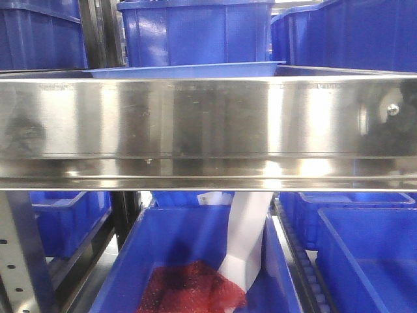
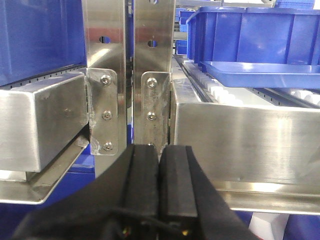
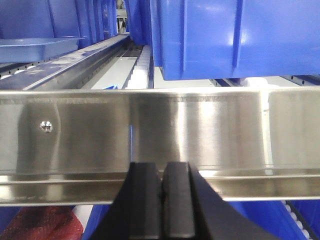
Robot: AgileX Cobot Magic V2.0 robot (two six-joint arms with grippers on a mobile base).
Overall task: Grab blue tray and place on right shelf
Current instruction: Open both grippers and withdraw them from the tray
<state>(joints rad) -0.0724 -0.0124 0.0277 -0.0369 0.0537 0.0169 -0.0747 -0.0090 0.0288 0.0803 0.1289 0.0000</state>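
Steel racking stacked with deep blue bins (image 1: 195, 29) fills every view. Left pincer (image 2: 159, 182) is clenched, its black pads pressed together on nothing, levelled just below and in front of two grey perforated uprights (image 2: 152, 60). Up and to its right, beyond the brushed front rail (image 2: 245, 140), the blue tray (image 2: 265, 75) lies flat on the right shelf (image 1: 208, 124), on its white rollers. Right pincer (image 3: 162, 200) is likewise clamped empty, held low against the same rail; the tray sits far up-left of it, a deep bin directly above.
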